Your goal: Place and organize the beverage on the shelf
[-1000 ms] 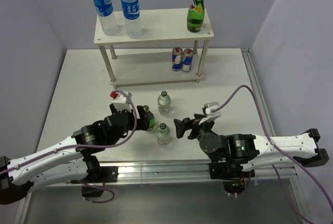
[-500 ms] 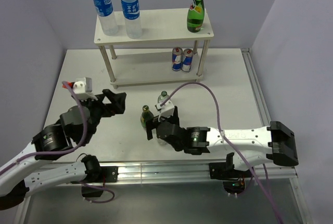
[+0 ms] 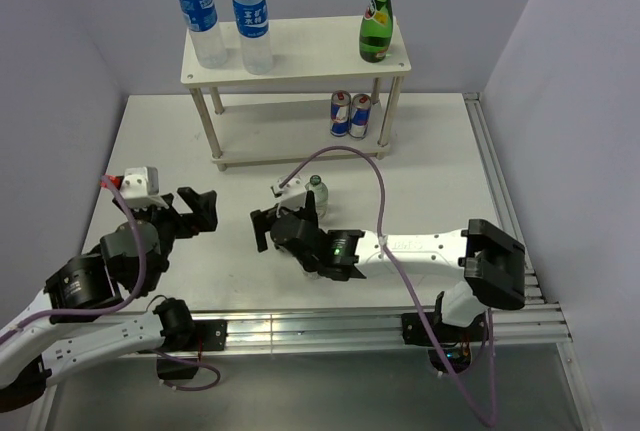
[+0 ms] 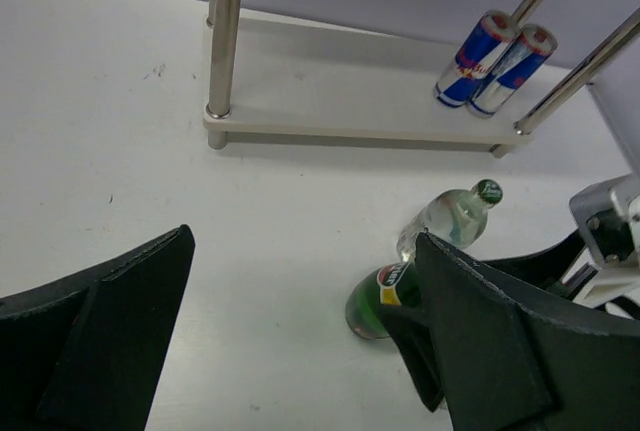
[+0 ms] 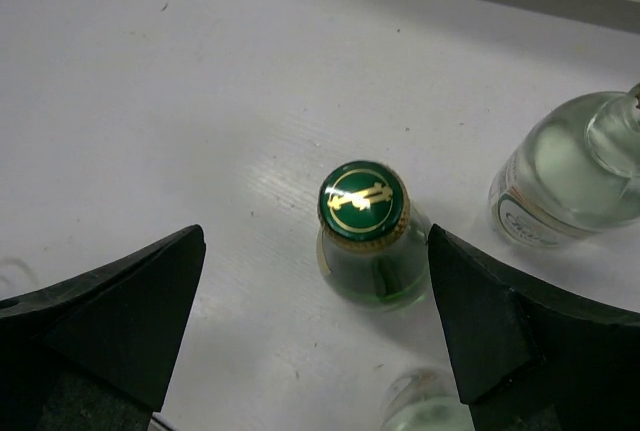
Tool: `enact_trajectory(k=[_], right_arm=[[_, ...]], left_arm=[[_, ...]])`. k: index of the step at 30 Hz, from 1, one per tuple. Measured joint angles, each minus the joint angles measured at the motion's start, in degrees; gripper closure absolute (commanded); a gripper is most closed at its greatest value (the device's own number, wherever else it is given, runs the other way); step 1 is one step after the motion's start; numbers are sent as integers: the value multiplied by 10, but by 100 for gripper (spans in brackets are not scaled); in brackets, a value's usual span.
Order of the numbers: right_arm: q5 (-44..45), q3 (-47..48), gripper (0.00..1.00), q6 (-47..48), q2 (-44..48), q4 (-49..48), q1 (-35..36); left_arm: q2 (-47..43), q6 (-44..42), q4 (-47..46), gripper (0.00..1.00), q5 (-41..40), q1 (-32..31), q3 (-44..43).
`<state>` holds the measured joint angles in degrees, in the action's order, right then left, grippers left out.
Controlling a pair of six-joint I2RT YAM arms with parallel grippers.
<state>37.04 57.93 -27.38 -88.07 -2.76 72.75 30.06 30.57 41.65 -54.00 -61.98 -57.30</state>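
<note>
Right gripper (image 5: pixel 315 251) wide apart about the upright green bottle (image 5: pixel 363 201), long axis vertical, cap up.

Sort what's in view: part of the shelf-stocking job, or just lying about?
Job: shelf; green bottle on the table, below the open right gripper; clear bottles beside it; shelved water bottles, cans, tall green bottle.
Lying about: purple cables, metal rail.

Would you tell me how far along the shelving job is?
Done: two water bottles and a tall green bottle atop the shelf, two cans on its lower board. In hand: nothing; the open right gripper brackets a small green bottle. Remaining: that and two clear bottles.
</note>
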Motion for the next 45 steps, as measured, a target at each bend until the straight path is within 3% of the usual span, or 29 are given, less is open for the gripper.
enact_trajectory(k=[5,11,12,14,20,24,30,33,38,45], right_arm=[[12,4,6,3,-25,-17,-16],[38,4,36,10,-48,-41,-24],[41,4,49,12,-50,-45,-26],[47,4,62,17,-52,-50,-27],[58,6,80,22,-58,-66,-30],[61,11,100,26,-64,-66,-30],[61,30,100,31,-68,-40,-30],[61,60,100,37,-68,18,-30],[76,162,100,58,-68,121,-31],[112,318,100,113,-52,193,-34]], left_arm=[[-15,-10,-3,1,-3,0,41],[-28,-24,-21,1,-4,0,59],[-28,-25,-24,1,-4,0,61],[-28,-28,-30,1,-4,0,64],[-29,-34,-43,1,-4,0,73],[-32,-38,-46,1,-4,0,75],[-38,-40,-54,1,-4,2,76],[-38,-40,-56,1,-5,3,78],[-38,-42,-58,1,-5,4,83],[-33,-42,-62,1,-10,12,83]])
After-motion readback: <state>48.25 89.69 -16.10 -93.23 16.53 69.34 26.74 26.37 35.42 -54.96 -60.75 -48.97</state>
